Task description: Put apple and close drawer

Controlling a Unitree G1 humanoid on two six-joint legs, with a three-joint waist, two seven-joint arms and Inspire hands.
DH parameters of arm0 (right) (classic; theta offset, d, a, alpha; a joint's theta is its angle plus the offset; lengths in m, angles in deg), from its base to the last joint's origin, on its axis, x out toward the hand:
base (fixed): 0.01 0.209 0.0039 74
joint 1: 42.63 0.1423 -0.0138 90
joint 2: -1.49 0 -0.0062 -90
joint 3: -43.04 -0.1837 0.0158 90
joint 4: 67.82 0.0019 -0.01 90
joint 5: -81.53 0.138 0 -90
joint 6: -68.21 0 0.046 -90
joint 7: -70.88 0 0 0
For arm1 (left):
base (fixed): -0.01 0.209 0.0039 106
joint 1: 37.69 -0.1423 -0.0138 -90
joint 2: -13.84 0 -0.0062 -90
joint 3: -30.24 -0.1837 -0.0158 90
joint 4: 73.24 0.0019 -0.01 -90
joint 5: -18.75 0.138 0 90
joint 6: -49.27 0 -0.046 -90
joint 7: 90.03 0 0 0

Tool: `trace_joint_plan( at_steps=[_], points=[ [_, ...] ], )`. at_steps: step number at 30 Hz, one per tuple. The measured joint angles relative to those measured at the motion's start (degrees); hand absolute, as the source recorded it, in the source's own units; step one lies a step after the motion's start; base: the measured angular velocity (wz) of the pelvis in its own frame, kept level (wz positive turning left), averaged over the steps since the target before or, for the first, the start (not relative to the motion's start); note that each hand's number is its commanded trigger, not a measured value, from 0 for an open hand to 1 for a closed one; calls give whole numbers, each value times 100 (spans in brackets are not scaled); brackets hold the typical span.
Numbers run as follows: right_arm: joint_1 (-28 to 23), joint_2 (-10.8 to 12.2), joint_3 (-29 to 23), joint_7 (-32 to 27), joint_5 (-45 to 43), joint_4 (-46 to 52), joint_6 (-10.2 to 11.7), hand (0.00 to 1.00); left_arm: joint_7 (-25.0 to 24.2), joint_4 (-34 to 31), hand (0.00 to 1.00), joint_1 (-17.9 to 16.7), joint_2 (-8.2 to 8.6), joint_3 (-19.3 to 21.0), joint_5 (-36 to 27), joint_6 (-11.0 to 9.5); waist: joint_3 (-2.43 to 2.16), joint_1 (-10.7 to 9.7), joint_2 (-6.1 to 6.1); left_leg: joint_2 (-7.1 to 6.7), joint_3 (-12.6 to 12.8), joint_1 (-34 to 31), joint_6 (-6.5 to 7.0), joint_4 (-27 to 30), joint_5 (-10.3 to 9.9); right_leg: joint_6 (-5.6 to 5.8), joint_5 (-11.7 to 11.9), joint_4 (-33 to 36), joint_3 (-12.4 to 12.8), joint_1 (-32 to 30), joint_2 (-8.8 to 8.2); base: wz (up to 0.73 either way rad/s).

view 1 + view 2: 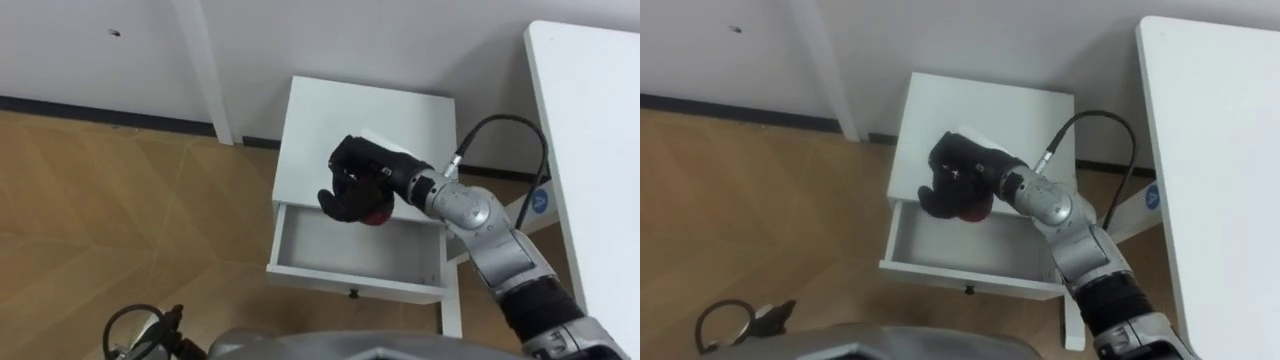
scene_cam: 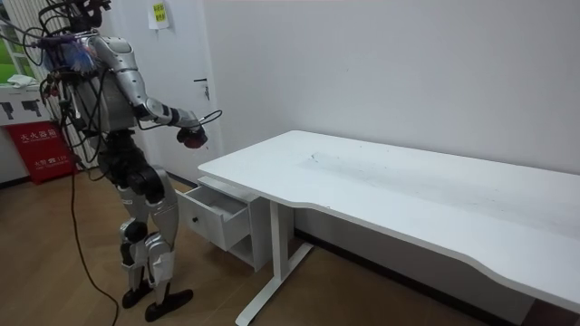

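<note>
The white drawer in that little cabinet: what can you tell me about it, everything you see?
The white drawer is a shallow rectangular tray, seemingly painted board, with a small dark knob on its front. It stands pulled out level from the small white cabinet and looks empty. Nothing touches it: the robot's right hand holds a red apple above it, seemingly over its back part.

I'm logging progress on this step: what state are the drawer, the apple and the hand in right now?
Drawer: pulled open, no apple inside.
Apple: held in the air over the drawer's back edge, not yet put in.
Right hand: fingers curled round the apple.
</note>
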Motion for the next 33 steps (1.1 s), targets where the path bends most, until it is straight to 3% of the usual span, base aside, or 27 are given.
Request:
trace_joint_plan(
  at_steps=[8, 23, 27, 33],
  points=[
    [5, 33, 14, 182, 73, -1, -1, 0, -14, -45, 0, 106, 1, -86, 0, 2, 16, 0, 56, -6, -87, -29, 0, 1, 0, 0, 0, -1, -79, -6, -6, 3],
    [-42, 26, 62, 212, 56, -142, -10, 0, 0, -71, 0, 97, 14, -72, -62, 2, 0, -31, 54, -14, -84, -26, 2, 3, 2, 0, 0, -11, -82, 11, -11, 0],
    [-146, 26, 61, 105, 56, -272, -128, 0, 16, -92, 0, 62, 14, -65, -125, 4, -14, -37, 47, -15, -79, -23, 6, 5, 4, 0, 0, -6, -84, 16, -16, 0],
    [-218, 27, 19, 101, 59, -272, -136, 0, 35, -101, 0, 35, 13, -49, -121, 5, -33, -76, 36, -17, -80, -12, 10, 3, 6, 1, 0, -2, -80, 25, -18, 0]
  ],
)
